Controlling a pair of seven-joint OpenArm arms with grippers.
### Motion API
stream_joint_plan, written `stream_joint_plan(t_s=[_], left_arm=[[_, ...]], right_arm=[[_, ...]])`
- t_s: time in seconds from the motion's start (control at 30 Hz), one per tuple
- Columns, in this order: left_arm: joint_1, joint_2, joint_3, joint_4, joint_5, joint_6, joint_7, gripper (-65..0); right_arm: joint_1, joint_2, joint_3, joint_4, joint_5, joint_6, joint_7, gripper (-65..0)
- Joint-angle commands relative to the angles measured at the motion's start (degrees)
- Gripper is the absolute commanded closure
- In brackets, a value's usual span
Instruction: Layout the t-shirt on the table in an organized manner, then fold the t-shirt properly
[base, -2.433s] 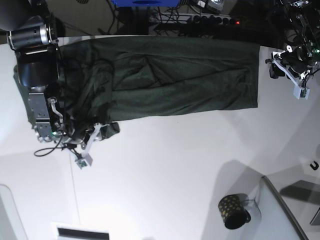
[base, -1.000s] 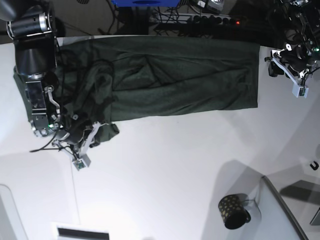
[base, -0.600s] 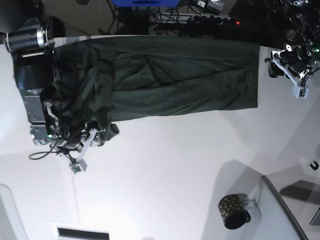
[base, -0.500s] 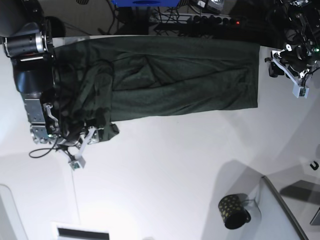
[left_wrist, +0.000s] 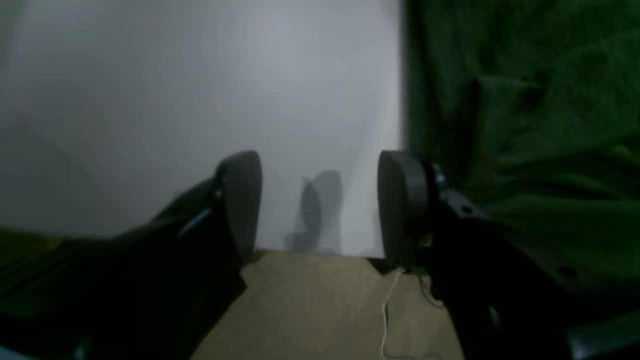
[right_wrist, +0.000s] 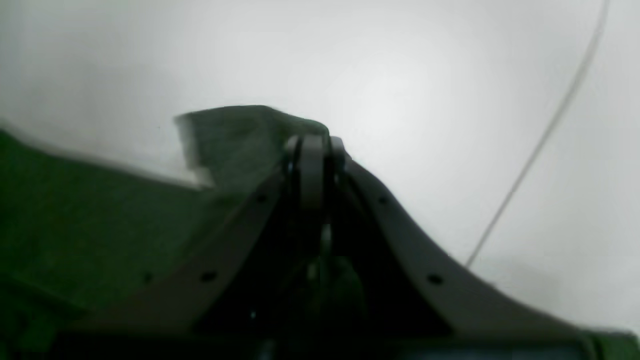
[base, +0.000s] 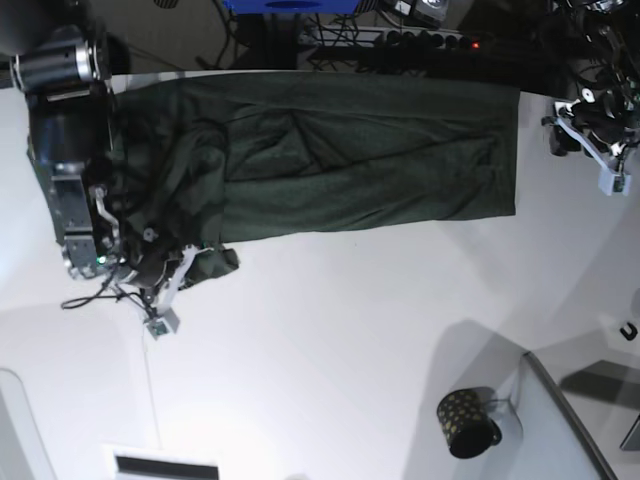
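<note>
The dark green t-shirt (base: 360, 150) lies spread along the far side of the white table (base: 330, 340), bunched and creased at its left end. My right gripper (base: 190, 262) is at the shirt's lower left corner. In the right wrist view its fingers (right_wrist: 311, 150) are pressed together, and a lifted fabric corner of the t-shirt (right_wrist: 235, 135) runs up to their tips. My left gripper (left_wrist: 322, 200) stands open with nothing between its fingers, over bare table just beside the t-shirt's (left_wrist: 525, 110) edge. In the base view the left gripper (base: 560, 135) hangs off the shirt's right hem.
A small dark gold-dotted mug (base: 466, 422) stands at the front right, next to a grey tray-like panel (base: 570, 420). A thin dark seam line (base: 150, 390) runs forward from the right gripper. Cables and a power strip (base: 400, 40) lie behind the table's far edge.
My right gripper shut at the shirt's lower left corner, shifting slightly. The left arm edged a little to the right.
</note>
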Motion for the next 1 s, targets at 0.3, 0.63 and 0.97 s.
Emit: stream_joint_plan(t_s=[0.3, 0.63, 0.97], left_arm=[[3.16, -1.82, -7.43, 6.50, -0.29, 0.14, -0.67, -35.2], [3.34, -2.08, -7.52, 6.50, -0.29, 0.14, -0.59, -35.2], [4.83, -2.26, -7.61, 6.67, -0.29, 0.14, -0.59, -35.2]], right_arm=[[-16.83, 0.21, -6.90, 41.92, 1.08, 0.48, -8.14, 0.0], [-17.97, -2.43, -22.64, 45.61, 0.91, 0.22, -8.14, 0.0], [-16.65, -6.65, -25.45, 45.61, 0.91, 0.22, -8.14, 0.0]])
